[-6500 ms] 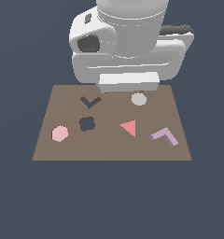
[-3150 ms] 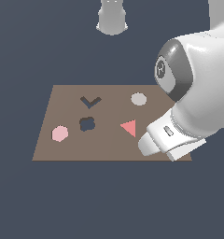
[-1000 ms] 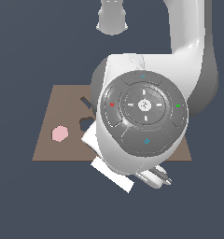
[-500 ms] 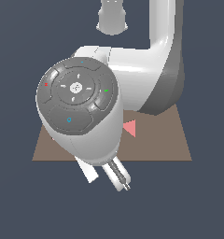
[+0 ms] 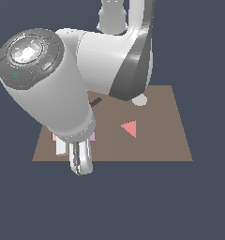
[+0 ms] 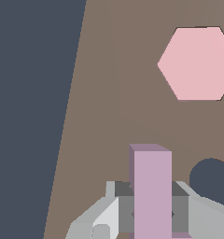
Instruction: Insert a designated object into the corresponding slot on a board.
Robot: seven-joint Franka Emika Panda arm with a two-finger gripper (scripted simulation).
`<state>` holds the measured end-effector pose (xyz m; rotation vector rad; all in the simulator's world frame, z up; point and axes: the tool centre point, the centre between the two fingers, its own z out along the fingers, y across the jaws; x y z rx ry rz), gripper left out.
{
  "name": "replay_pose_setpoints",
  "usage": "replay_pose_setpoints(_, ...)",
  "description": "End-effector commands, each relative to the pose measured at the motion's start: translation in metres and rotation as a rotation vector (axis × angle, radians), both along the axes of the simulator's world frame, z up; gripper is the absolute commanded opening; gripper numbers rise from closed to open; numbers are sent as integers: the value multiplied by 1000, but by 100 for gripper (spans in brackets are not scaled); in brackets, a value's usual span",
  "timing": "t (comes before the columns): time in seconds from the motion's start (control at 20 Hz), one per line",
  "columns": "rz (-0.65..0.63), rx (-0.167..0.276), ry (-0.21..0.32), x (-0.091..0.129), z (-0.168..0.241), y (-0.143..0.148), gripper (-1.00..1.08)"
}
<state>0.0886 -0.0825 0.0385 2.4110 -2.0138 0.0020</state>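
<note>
White glossy arm (image 5: 100, 56), grey joint cap, coloured dots.

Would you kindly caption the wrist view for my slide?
Gripper holding the lavender block above the brown board, near the pink hexagon.

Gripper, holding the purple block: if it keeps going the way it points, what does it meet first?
Most likely bare board. The gripper points its purple block at open brown surface, beside the pink hexagon and the dark cutout. Height above it is unclear.

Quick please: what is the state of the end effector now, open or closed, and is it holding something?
End effector: closed on the lavender L-shaped block, above the brown board.
</note>
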Motion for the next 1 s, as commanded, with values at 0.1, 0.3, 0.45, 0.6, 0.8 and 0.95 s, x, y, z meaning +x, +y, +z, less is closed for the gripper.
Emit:
replay_pose_setpoints(0.1,-234,0,-1,-32,1,-19,-100)
replay_pose_setpoints(0.3,-427,0,0,-61,1,-28,-100)
replay_pose_setpoints(0.45,-553,0,0,-81,1,-31,-100)
replay_pose_setpoints(0.6,-663,0,0,-99,2,-31,-100)
replay_pose_setpoints(0.8,-786,0,0,-118,2,-28,-100)
replay_pose_setpoints(0.95,-859,0,1,-130,2,-26,-100)
